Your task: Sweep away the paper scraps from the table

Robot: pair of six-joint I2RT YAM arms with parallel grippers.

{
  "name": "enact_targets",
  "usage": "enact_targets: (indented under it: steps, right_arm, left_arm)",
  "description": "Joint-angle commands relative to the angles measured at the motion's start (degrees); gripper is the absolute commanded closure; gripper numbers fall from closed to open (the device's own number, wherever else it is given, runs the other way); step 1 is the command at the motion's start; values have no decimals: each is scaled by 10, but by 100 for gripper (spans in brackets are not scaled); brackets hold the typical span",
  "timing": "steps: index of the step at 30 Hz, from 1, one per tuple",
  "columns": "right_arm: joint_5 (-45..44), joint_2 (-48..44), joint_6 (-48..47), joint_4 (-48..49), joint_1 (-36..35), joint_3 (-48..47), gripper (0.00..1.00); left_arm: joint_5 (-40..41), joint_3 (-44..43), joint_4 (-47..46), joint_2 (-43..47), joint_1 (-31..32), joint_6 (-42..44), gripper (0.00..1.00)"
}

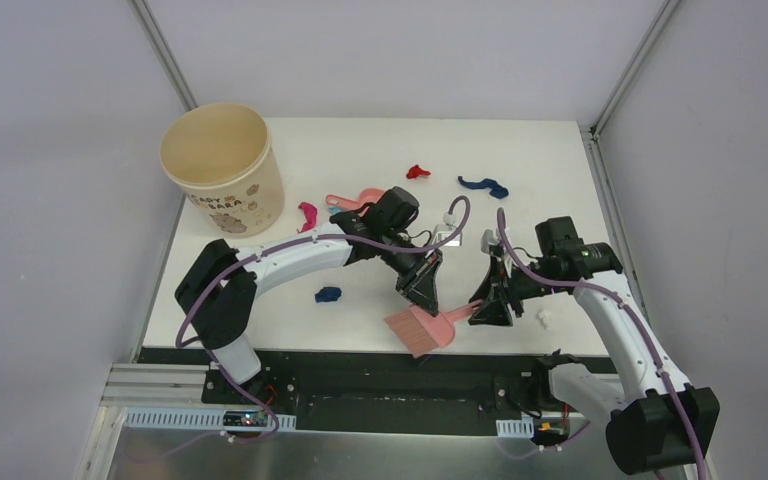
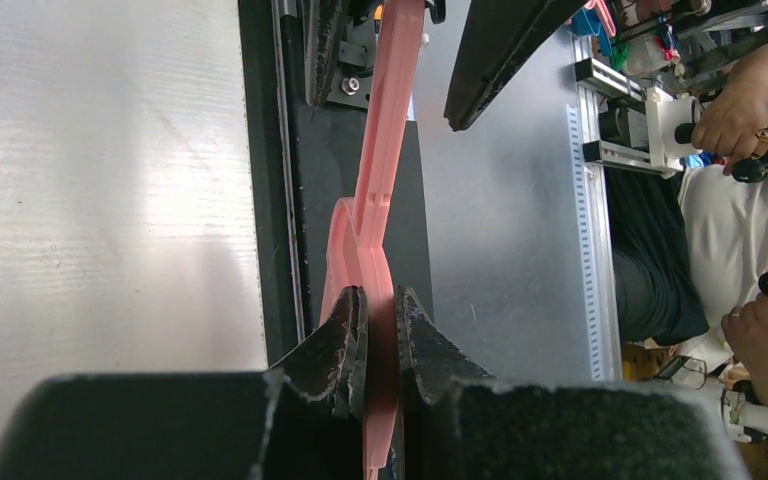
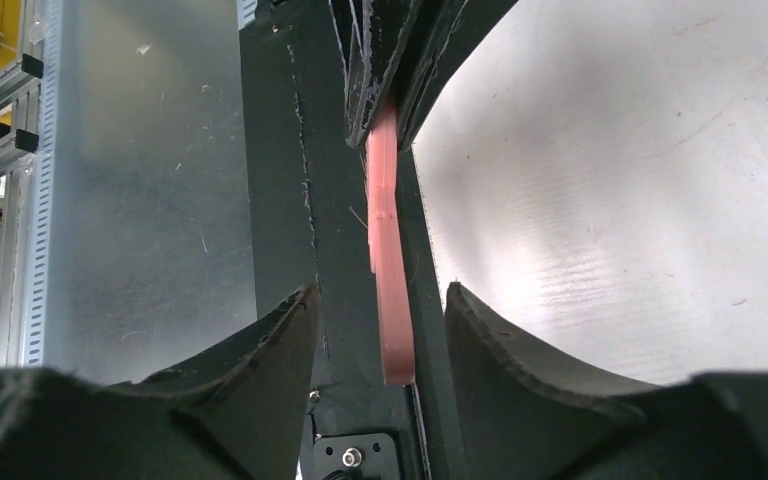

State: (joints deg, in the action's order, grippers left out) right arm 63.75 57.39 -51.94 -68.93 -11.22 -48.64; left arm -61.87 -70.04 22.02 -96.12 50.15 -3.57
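Nothing looks swept up so far, to my eye: the paper scraps (image 1: 483,185) all lie loose on the table (image 1: 540,150), and the pink dustpan (image 1: 358,203) sits just above centre in the overhead view, half hidden behind the left arm, with no scrap in it that I can see. The pink hand brush (image 1: 422,330) is down at the lower centre, right at the table's black front edge. The left gripper (image 2: 380,300) is clenched on it near the bristle end. The right gripper (image 3: 380,295) has its jaws spread on either side of the handle tip with a gap on both sides, so it holds nothing. I'd say the whole sweep is left to do. A red scrap (image 1: 417,171) and the long dark blue one lie toward the top centre, well apart from the brush. A magenta scrap (image 1: 307,215) sits just right of the beige bucket (image 1: 222,165), and a small blue scrap (image 1: 328,294) lies under the left arm's reach at lower left. A white scrap (image 1: 544,318) rests close to the front edge beside the right arm, the likeliest one to be knocked off. The upper right of the table gives the most open room. The two arms crowd each other at the near edge, and the bucket blocks the upper left corner.
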Motion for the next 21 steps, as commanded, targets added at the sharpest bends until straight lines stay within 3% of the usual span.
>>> enact_targets:
  steps: [1, 9, 21]
  right_arm:
    - [-3, -3, -3, 17, -6, -20, 49]
    - [21, -20, 60, 71, -6, -16, 53]
    - [5, -20, 25, 44, -7, -8, 64]
  left_arm:
    - [-36, -20, -36, -2, -3, -10, 100]
    - [-49, -22, -41, -8, -4, -18, 100]
    - [-53, -22, -43, -5, -4, -17, 100]
